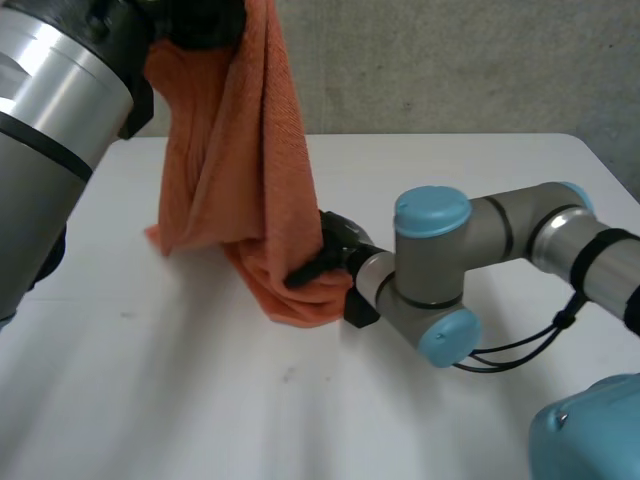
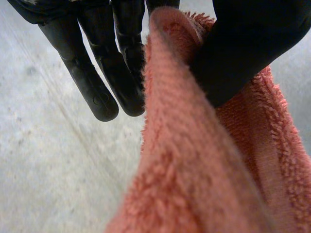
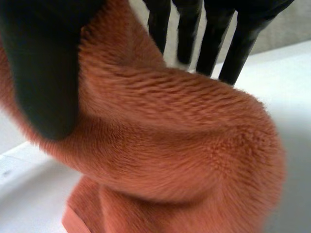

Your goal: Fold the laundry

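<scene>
One towel (image 1: pixel 240 150), orange, makes up the laundry that we see. It hangs in a loose, bunched drape from the left hand (image 1: pixel 205 25), which is raised above the far part of the table (image 1: pixel 200 400). Its lower end rests on the table in a rumpled heap, where the right hand (image 1: pixel 335 252) meets it.

Hand states:
1. Left hand: grasping the towel. In the left wrist view the thumb (image 2: pixel 248 48) presses the top of the cloth from one side, and the straight fingers (image 2: pixel 102 92) lie along the other side.
2. Right hand: open around the towel, not yet grasping it. In the right wrist view its thumb lies across the near face of a thick roll of cloth and its fingers pass behind it. We read this as a hand still open around the low part of the towel. We cannot tell whether it is at a corner or an edge.

Progress:
- Done, as far as we can judge: the towel is picked up and held at one place, high up, by the left hand.
- Not yet done: no fold is laid and no edges are matched, and the cloth is twisted rather than flat.

We judge the task to be at an early stage. What is left is to open the towel out between the hands or flat on the table, fold it over, square it and set it down.
</scene>
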You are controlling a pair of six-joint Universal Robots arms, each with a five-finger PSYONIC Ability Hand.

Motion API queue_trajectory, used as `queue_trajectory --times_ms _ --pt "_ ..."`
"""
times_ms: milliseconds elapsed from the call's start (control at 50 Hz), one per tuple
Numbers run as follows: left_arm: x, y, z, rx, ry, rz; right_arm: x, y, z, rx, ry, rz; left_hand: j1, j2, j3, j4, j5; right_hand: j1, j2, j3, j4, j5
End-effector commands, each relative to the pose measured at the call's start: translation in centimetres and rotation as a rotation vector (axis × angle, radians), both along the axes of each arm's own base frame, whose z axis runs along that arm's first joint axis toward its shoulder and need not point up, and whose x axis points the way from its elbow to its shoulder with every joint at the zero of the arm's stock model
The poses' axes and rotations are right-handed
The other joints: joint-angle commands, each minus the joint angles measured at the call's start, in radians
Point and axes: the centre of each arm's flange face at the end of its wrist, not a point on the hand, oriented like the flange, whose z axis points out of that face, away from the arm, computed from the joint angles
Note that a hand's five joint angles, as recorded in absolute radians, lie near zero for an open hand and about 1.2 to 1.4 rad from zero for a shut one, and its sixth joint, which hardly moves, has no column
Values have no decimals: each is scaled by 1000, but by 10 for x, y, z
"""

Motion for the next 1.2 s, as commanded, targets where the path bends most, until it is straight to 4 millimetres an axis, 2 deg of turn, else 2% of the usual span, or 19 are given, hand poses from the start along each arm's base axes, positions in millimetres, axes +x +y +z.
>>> queue_trajectory --times_ms 20,60,100,140,220,240,280,380,560,600,660,700,720,740,860,900,1000,1100,1200 --pt "7 16 25 -65 49 -14 1 7 9 -57 44 -66 264 202 204 201 262 1102 1060 1078 1068 1069" --pt "9 15 29 -75 57 -2 -3 8 15 -69 59 -76 264 202 204 201 262 1102 1060 1078 1068 1069" --pt "13 11 30 -69 66 28 -19 17 59 -162 129 -64 264 202 204 201 262 1102 1060 1078 1068 1069" --pt "17 5 29 -63 71 60 -32 17 75 -216 184 -57 264 202 204 201 262 1102 1060 1078 1068 1069" --pt "25 -3 27 -48 76 107 -94 -23 122 -369 299 -161 264 202 204 201 262 1102 1060 1078 1068 1069" --pt "26 -5 25 -42 73 116 -95 -23 122 -370 299 -161 264 202 204 201 262 1102 1060 1078 1068 1069" --pt "28 -6 22 -28 66 124 -125 -36 161 -471 341 -169 264 202 204 201 262 1102 1060 1078 1068 1069" --pt "31 -10 -3 56 17 137 -132 -45 198 -491 313 -97 264 202 204 201 262 1102 1060 1078 1068 1069" --pt "39 -25 -61 207 -68 183 -109 -82 153 -429 356 -23 264 202 204 201 262 1102 1060 1078 1068 1069" --pt "39 -31 -74 243 -90 194 -88 -84 106 -377 422 59 264 202 204 201 262 1102 1060 1078 1068 1069" --pt "37 -44 -104 326 -135 208 -71 -79 76 -385 481 131 264 202 204 201 262 1102 1060 1078 1068 1069" --pt "36 -54 -124 381 -167 223 -67 -77 66 -388 502 151 264 202 204 201 262 883 841 859 849 849" --pt "37 -58 -131 396 -176 228 -65 -76 57 -397 541 159 264 202 204 201 262 200 158 176 166 166" --pt "38 -62 -136 411 -184 236 -67 -78 55 -404 577 137 264 202 204 201 262 -120 -162 -144 -154 -153" --pt "57 -89 -149 441 -199 319 -79 -78 84 -412 623 -18 264 202 204 201 262 -120 -162 -144 -154 -153" --pt "64 -95 -149 435 -201 345 -93 -65 111 -406 629 -58 264 202 204 201 262 -120 -162 -144 -154 -153" --pt "70 -100 -150 434 -202 365 -111 -27 124 -382 639 -47 264 202 204 201 262 -120 -162 -144 -154 -153" --pt "69 -100 -153 442 -209 362 -125 4 116 -384 637 -45 264 202 204 201 262 -120 -162 -144 -154 -153" --pt "69 -103 -165 472 -222 363 -143 59 84 -307 641 36 264 202 204 201 262 -120 -162 -144 -154 -153"
